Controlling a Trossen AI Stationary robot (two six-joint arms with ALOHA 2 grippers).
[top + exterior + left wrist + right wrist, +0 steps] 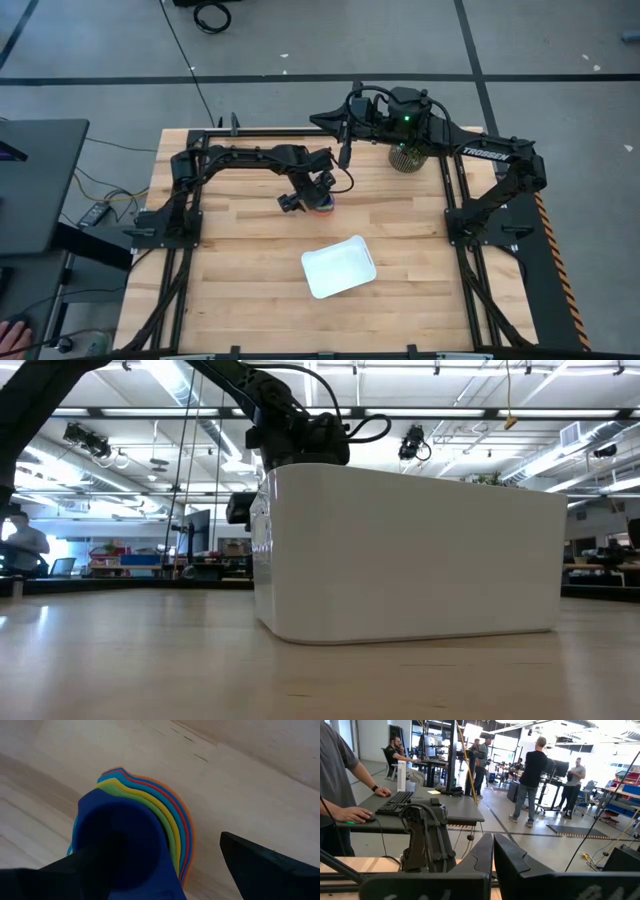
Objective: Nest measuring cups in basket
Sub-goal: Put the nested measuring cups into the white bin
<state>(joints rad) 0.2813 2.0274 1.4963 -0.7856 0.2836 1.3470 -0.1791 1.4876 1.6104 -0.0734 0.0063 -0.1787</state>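
High view shows one pale wooden worktop (230, 290) carrying one shallow white rectangular plastic basket (339, 267), two dark arms and one round woven plant pot (407, 157) at the far edge. Near the worktop's middle, well apart from the basket, the left gripper (318, 192) hangs over one nested stack of small round plastic measuring cups (145, 827) — fingers (260, 867) spread wide, straddling it. Six coloured rims show round a dark navy cup. The right gripper (492, 851) waits near the pot — fingers clenched, empty.
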